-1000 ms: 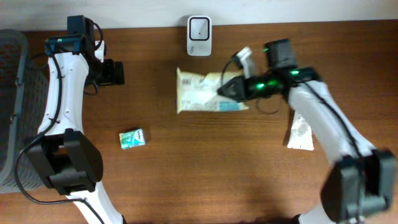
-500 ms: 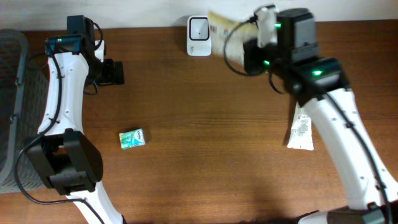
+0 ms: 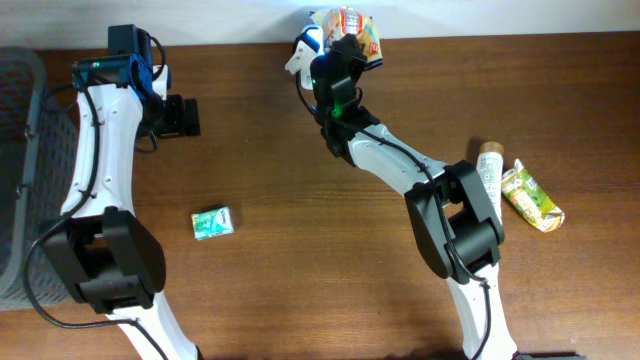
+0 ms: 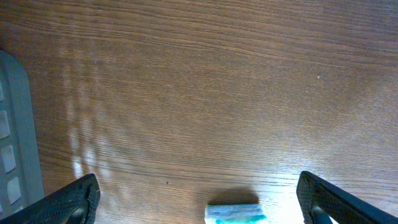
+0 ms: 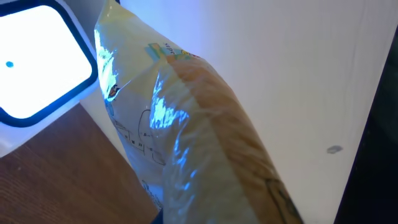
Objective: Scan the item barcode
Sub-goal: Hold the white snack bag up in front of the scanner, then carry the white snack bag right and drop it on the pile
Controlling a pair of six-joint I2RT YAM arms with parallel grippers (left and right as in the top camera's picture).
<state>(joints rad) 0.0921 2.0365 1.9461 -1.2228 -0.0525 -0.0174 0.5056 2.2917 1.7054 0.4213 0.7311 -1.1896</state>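
My right gripper [image 3: 341, 48] is shut on a crinkly yellow-and-white snack bag [image 3: 348, 24], held up at the far table edge right beside the white barcode scanner [image 3: 303, 48]. In the right wrist view the bag [image 5: 186, 124] fills the middle, lit blue on its printed face. The scanner's window [image 5: 31, 62] glows at the upper left, and my own fingers are hidden behind the bag. My left gripper [image 3: 185, 117] hangs open over bare wood at the back left, holding nothing.
A small green packet [image 3: 212, 222] lies left of centre, also low in the left wrist view [image 4: 235, 213]. A grey basket [image 3: 15, 150] stands at the left edge. A white tube [image 3: 490, 170] and a green-yellow pouch [image 3: 530, 197] lie at the right.
The right arm lifted the bag off the middle of the table and carried it back and left to the scanner, which now glows blue. The left arm has not moved.
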